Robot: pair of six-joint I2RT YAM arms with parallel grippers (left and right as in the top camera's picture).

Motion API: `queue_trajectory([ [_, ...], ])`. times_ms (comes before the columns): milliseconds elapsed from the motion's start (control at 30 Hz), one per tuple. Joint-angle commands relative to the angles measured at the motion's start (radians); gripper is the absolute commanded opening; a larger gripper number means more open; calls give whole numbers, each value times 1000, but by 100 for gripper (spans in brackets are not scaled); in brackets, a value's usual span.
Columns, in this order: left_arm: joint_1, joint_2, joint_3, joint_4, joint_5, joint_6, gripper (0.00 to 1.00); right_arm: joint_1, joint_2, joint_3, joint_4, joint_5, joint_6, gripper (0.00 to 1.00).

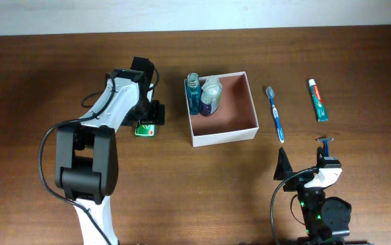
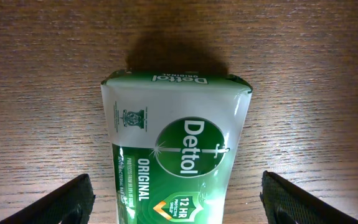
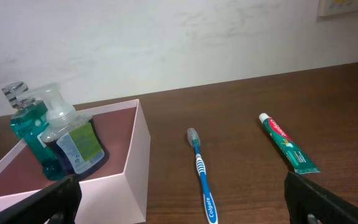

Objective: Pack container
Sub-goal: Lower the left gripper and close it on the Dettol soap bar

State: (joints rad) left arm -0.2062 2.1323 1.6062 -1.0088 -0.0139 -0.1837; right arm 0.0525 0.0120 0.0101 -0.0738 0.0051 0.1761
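Note:
The container (image 1: pixel 239 128) is a square white-walled box with a reddish-brown inside, at the table's middle; its near wall (image 3: pixel 98 193) shows in the right wrist view. Two bottles stand in its far-left corner: a teal one (image 1: pixel 193 94) and a clear pump bottle (image 1: pixel 210 95). A green Dettol soap pack (image 2: pixel 175 155) lies flat on the table left of the box (image 1: pixel 145 129). My left gripper (image 1: pixel 147 121) hangs over it, open, fingers (image 2: pixel 73 202) apart on either side of the pack without touching it. My right gripper (image 1: pixel 302 169) is open near the front edge, holding nothing.
A blue toothbrush (image 1: pixel 275 112) lies right of the box, also in the right wrist view (image 3: pixel 201 177). A green and white toothpaste tube (image 1: pixel 318 99) lies further right. A small blue razor (image 1: pixel 326 142) rests just beyond the right arm.

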Motion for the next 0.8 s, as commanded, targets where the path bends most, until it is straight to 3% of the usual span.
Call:
queue_trajectory([
  [0, 6, 14, -8, 7, 11, -10, 87, 6, -8, -5, -6, -2, -3, 98],
  [567, 6, 62, -22, 32, 12, -10, 85, 6, -8, -5, -6, -2, -3, 98],
  [633, 6, 62, -22, 32, 12, -10, 72, 6, -8, -5, -6, -2, -3, 98],
  [767, 6, 62, -21, 32, 11, -10, 35, 6, -8, -5, -6, -2, -3, 98],
])
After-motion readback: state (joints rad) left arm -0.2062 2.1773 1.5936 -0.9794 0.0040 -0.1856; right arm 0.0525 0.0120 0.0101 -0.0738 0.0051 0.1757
